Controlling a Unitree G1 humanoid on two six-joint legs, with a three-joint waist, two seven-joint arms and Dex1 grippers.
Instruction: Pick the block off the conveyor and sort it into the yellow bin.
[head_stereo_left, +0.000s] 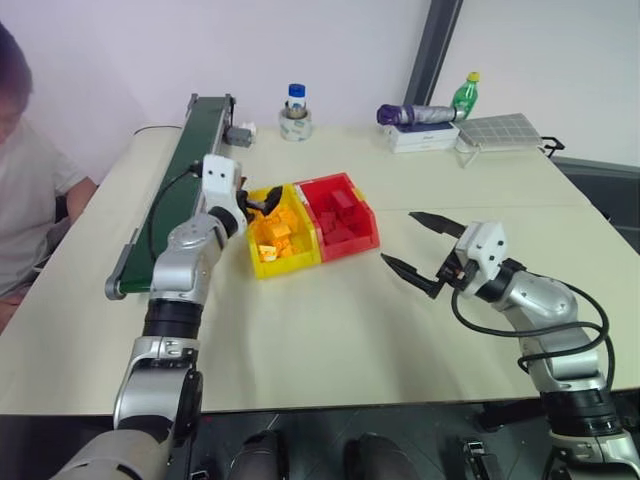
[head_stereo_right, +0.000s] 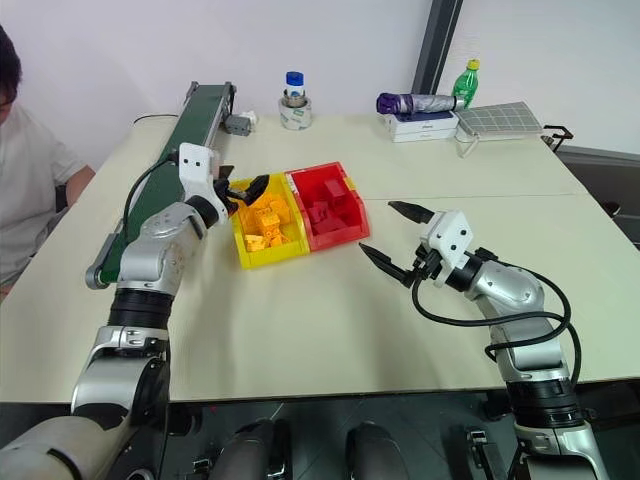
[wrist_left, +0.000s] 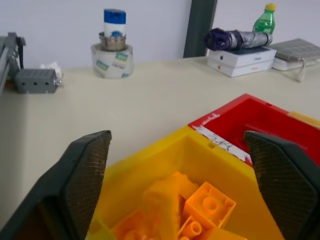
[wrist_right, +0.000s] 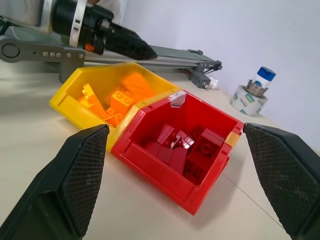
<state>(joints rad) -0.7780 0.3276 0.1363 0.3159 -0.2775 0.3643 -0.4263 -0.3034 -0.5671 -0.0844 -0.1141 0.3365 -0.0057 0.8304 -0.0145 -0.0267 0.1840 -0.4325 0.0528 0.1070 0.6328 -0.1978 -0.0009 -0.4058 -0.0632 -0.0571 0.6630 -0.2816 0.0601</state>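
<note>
Glossy plastic yellow bin (head_stereo_left: 262, 262), matt dark green belt on metal-railed conveyor (head_stereo_left: 175, 190), smooth pale table (head_stereo_left: 330, 320)

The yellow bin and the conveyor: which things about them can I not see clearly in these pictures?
- Yellow bin: which orange brick is the just-sorted block cannot be told; in the left wrist view one brick is blurred.
- Left hand: open over the bin, hiding its back corner in the eye views.
- Conveyor: the left arm covers part of the belt, so blocks there would be hidden.

A lab test setup: a wide cream table (head_stereo_left: 330, 330) carrying a dark green belt conveyor (head_stereo_left: 170, 195), with plain white walls behind it.
</note>
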